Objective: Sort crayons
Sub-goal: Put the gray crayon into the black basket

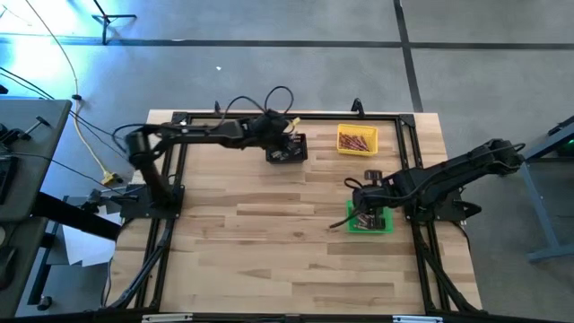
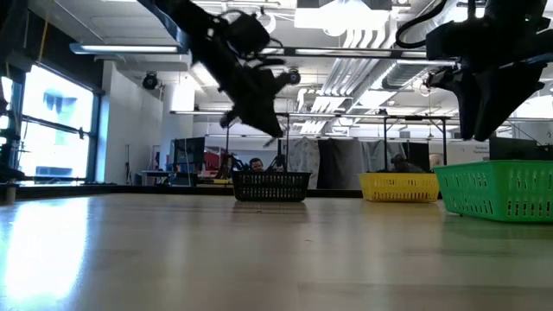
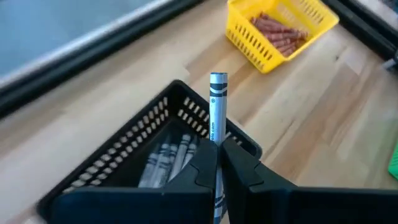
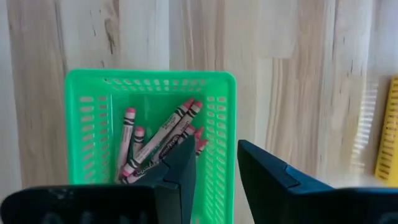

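My left gripper (image 3: 217, 154) is shut on a grey crayon (image 3: 217, 106) above the black bin (image 3: 124, 155), which holds several grey crayons (image 3: 168, 158). In the high view this gripper (image 1: 285, 140) hangs over the black bin (image 1: 288, 149) at the table's far side. My right gripper (image 4: 217, 158) stands open, with nothing between its fingers, above the green bin (image 4: 81, 124), in which several reddish-pink crayons (image 4: 158, 146) lie. The yellow bin (image 3: 283, 28) holds orange-brown crayons (image 3: 277, 31). My left gripper pinches the grey crayon between its two fingers at the lower part of its shaft (image 3: 216, 135). The crayon lies along the fingers and sticks out past their tips. It is lifted clear above the black bin, and its upper end (image 3: 218, 79) is free.
The three bins stand apart on the wooden table (image 1: 269, 242): black (image 2: 271, 186) at the far middle, yellow (image 1: 357, 140) at the far right, green (image 1: 369, 220) nearer on the right. A dark frame (image 1: 179, 121) runs along the table's edges.
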Controlling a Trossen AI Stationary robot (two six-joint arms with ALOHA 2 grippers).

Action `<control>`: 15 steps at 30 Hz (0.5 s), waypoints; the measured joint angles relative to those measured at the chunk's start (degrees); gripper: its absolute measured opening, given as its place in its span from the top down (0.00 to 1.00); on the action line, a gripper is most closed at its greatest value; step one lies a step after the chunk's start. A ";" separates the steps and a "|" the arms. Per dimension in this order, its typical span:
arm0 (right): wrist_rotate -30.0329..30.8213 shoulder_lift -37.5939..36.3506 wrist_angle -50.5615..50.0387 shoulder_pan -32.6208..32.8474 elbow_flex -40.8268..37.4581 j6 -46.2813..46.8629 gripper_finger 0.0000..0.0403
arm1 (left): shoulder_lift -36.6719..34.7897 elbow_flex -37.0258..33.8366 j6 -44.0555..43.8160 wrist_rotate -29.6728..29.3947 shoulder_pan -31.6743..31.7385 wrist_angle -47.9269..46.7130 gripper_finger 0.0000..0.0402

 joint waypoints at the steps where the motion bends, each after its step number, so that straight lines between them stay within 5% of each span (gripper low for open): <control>1: -0.03 -0.01 -0.43 -0.22 0.00 0.75 0.74 | 1.55 0.78 -0.04 1.31 0.43 0.21 1.00; 6: -0.22 -0.01 -1.12 -2.93 0.00 -0.59 0.74 | 6.33 4.00 0.57 6.34 1.00 0.26 0.99; 15: -0.23 -0.01 1.65 -6.80 0.00 6.55 0.74 | 6.01 4.47 11.65 6.50 1.26 -1.26 0.91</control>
